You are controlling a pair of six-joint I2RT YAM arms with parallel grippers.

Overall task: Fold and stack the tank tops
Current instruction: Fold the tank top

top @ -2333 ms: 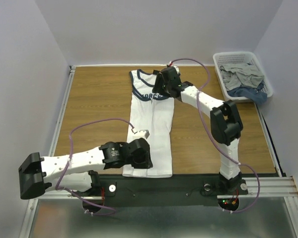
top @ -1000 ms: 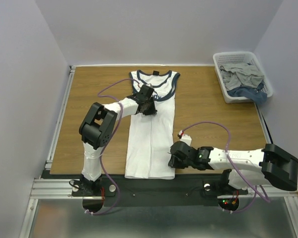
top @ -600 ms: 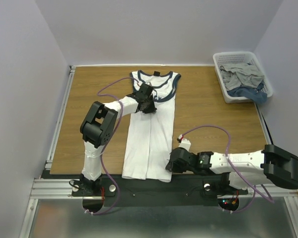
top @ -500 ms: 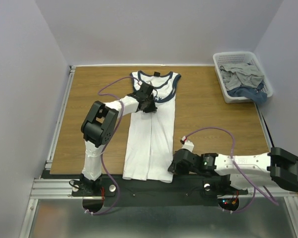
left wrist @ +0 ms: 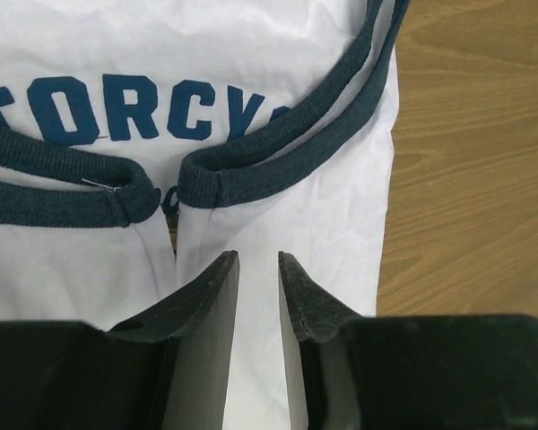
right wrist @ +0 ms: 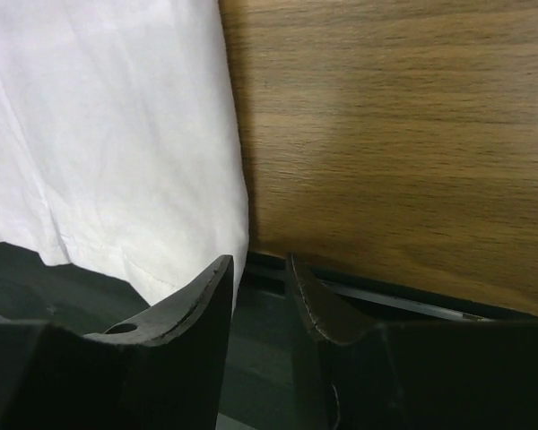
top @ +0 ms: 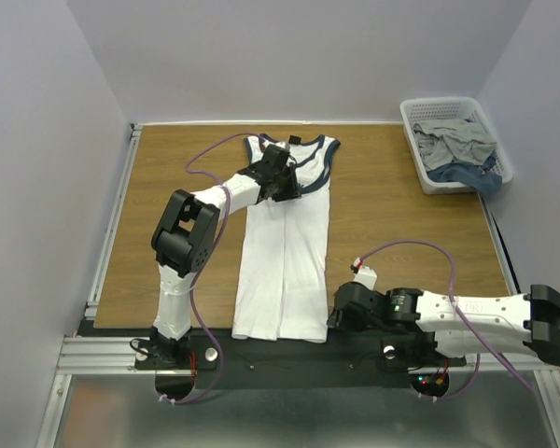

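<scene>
Across the wooden table (top: 168,215), the white tank top (top: 285,252) lies lengthwise down the middle. Its neck is at the far end and its hem reaches the near edge, with both sides already turned in to make one long strip. At the far right a basket (top: 413,110) holds more crumpled cloth, grey and blue.

My left gripper (left wrist: 255,258) hangs over the chest, just below where the two navy trim bands (left wrist: 278,152) curl in toward each other under the MOTORCYCLE print (left wrist: 125,107). Its jaws stand narrow with only a slit between them, and I see nothing pinched.

My right gripper (right wrist: 257,262) sits low at the near edge, just beside the right hem corner (right wrist: 197,269), which droops past the wood over the dark rail. Those jaws are also narrow and bare.

I judge the step in hand to be the end-to-end fold. To do it cleanly I would widen the right claw and slip one finger under that overhanging corner, catching every layer. The left would press down on the seam where the flaps meet, so they do not spring open. Then I would carry the hem low and straight toward the neckline.
</scene>
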